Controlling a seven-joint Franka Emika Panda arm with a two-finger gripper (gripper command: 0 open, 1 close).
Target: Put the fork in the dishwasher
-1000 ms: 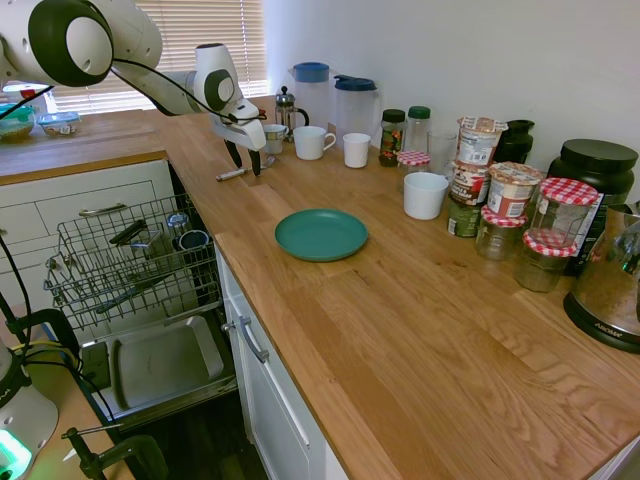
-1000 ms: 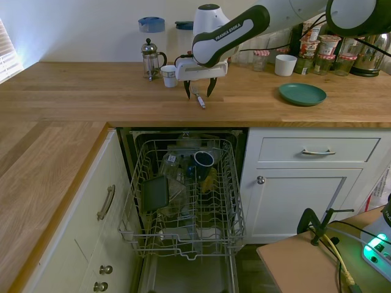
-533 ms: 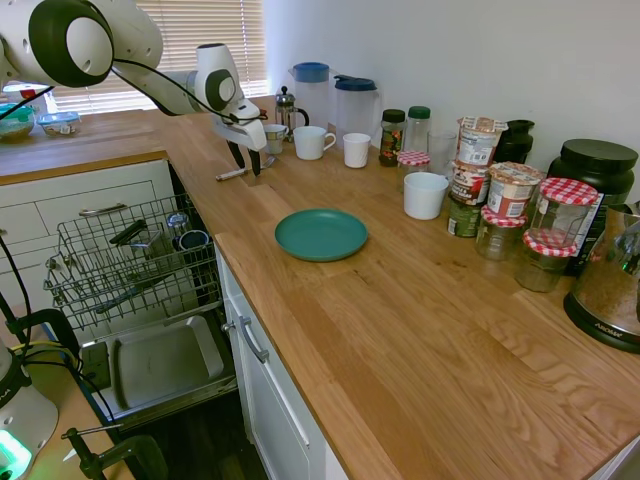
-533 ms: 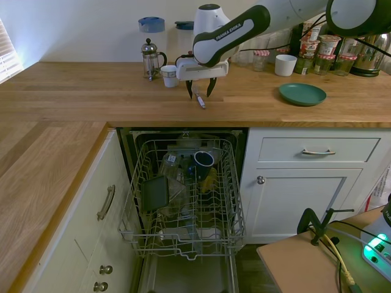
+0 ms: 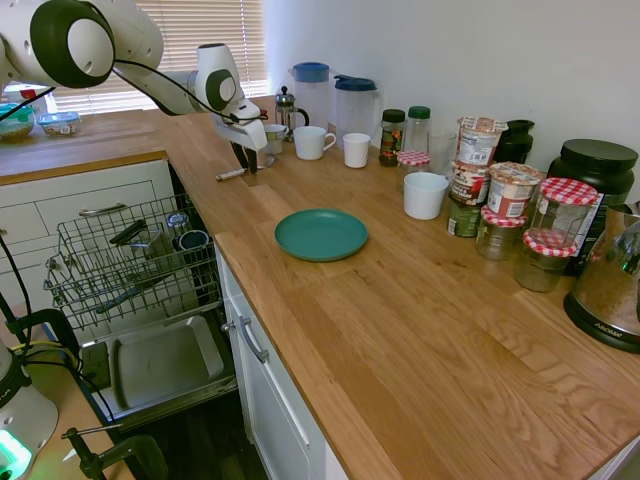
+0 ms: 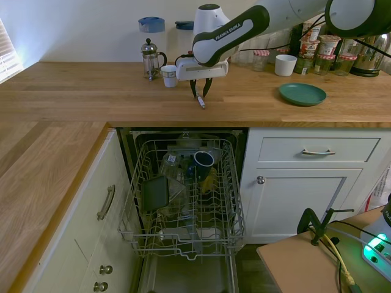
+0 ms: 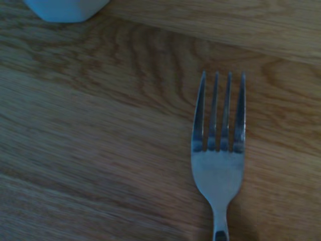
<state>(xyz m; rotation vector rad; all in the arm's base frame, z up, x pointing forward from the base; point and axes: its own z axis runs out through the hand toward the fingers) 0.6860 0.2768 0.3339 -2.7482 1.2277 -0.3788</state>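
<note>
Kitchen worktop with the dishwasher (image 6: 183, 201) pulled open below it. The fork (image 6: 199, 101) lies flat on the wooden counter (image 5: 400, 300), directly above the open appliance; in the wrist view its four tines (image 7: 218, 113) rest on the wood grain, pointing toward 12 o'clock, with the base of a pale cup (image 7: 65, 7) at about 10 o'clock from them. The gripper (image 6: 200, 93) stands point-down over the fork, its jaws still partly open and hovering above it without gripping it. A small white cup (image 6: 169, 75) and a glass coffee press (image 6: 149, 59) sit at roughly 9 to 10 o'clock from the gripper in the second exterior view. A teal plate (image 5: 321, 234) lies well apart from the fork. The wire rack (image 6: 186, 195) is drawn out and holds dishes, including a dark mug (image 6: 203, 160).
</note>
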